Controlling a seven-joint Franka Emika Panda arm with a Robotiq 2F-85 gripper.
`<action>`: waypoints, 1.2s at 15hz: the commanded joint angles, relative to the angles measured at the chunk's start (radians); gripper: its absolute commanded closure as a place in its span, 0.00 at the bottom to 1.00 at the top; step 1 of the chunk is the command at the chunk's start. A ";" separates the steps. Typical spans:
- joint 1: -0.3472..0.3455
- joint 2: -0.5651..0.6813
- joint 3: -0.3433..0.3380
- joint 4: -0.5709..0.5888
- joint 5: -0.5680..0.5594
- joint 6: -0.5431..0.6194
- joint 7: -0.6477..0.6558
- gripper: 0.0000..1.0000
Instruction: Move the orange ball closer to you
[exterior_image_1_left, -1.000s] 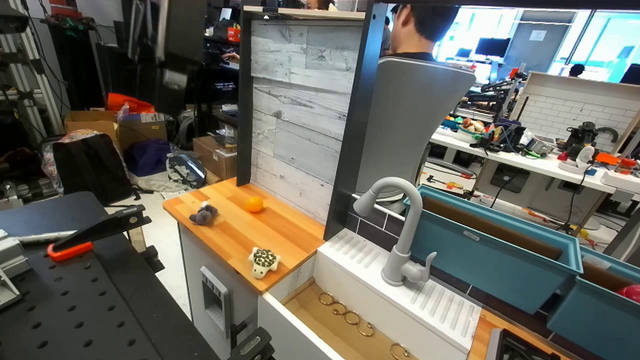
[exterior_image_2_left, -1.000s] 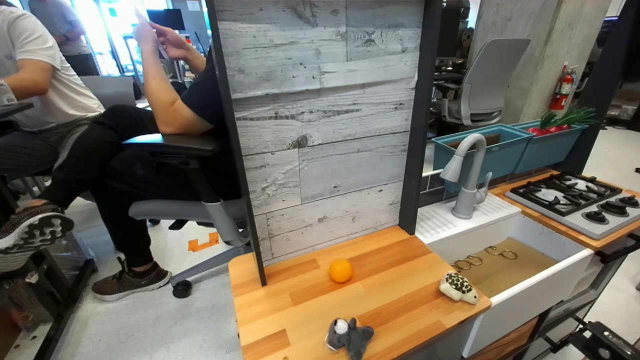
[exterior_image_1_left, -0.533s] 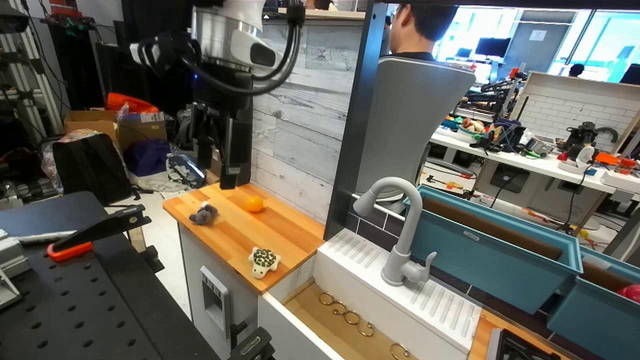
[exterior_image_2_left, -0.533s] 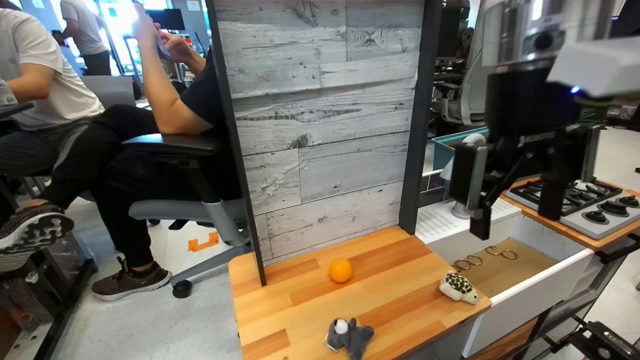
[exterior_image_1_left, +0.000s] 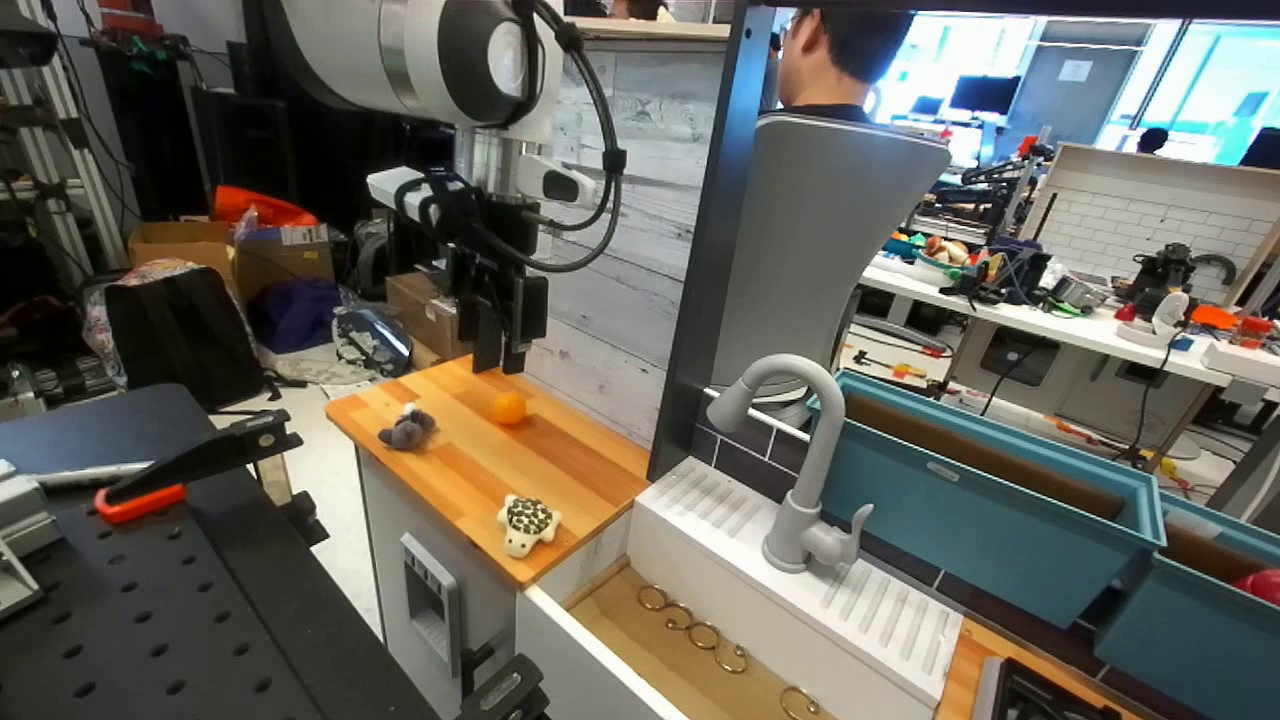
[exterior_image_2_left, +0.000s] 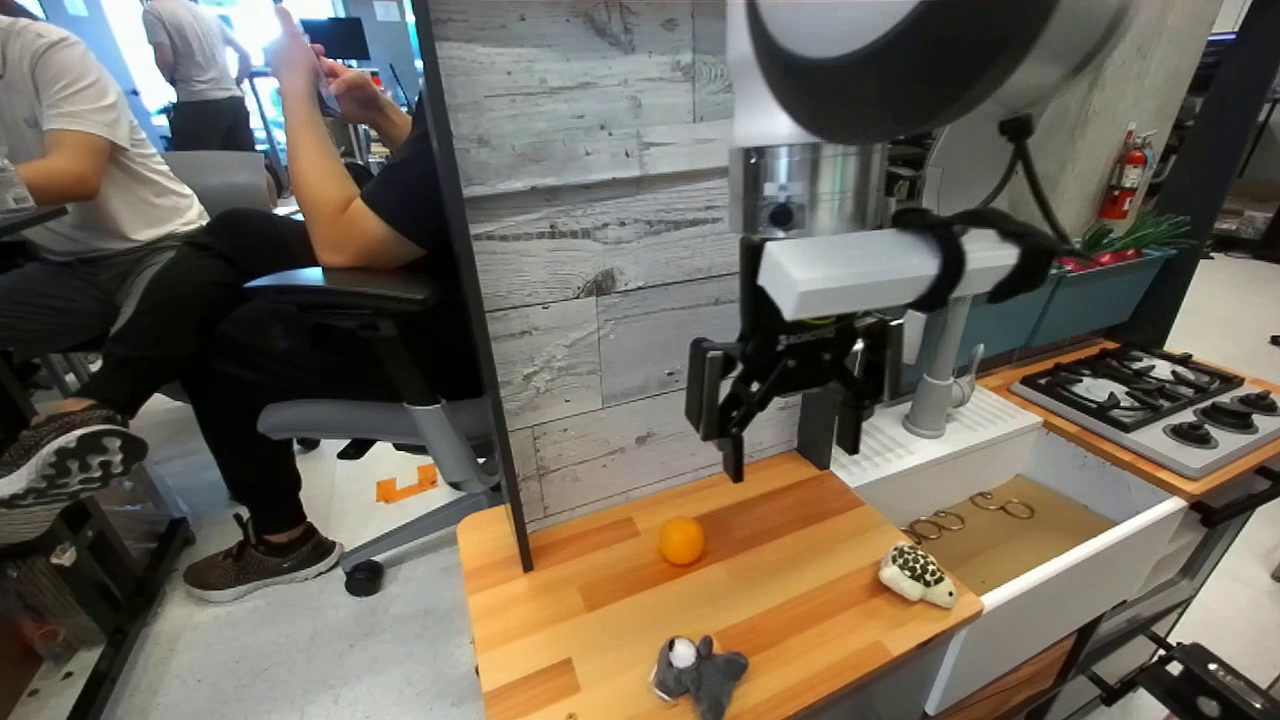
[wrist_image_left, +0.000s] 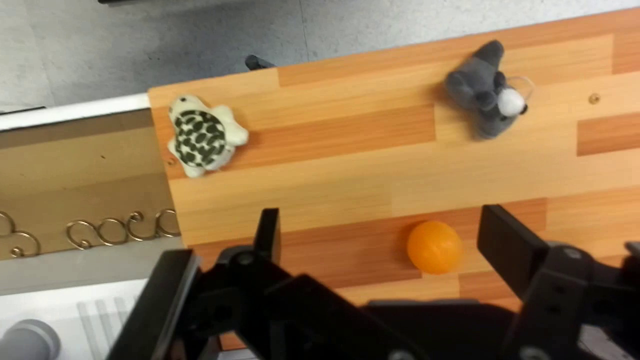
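A smooth, round orange ball (exterior_image_2_left: 681, 541) sits on the striped wooden counter (exterior_image_2_left: 800, 580). The blocky black gripper (exterior_image_2_left: 791, 456) hangs higher — fingers (wrist_image_left: 510, 247) spread.

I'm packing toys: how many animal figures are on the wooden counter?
2: a toy turtle at the front corner by the sink, and a gray animal near the front edge, with the orange ball farther back. No others show there in any view.

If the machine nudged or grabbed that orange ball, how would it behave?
The orange ball would probably roll if nudged, being round on a flat wooden counter. Its surface looks smooth, so it might slip from a loose grip. Its weight doesn't show.
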 joint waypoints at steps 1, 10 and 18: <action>0.032 0.146 -0.006 0.208 0.036 -0.025 -0.058 0.00; 0.048 0.407 -0.016 0.508 0.035 -0.053 -0.153 0.00; 0.060 0.513 -0.023 0.613 0.027 -0.106 -0.185 0.00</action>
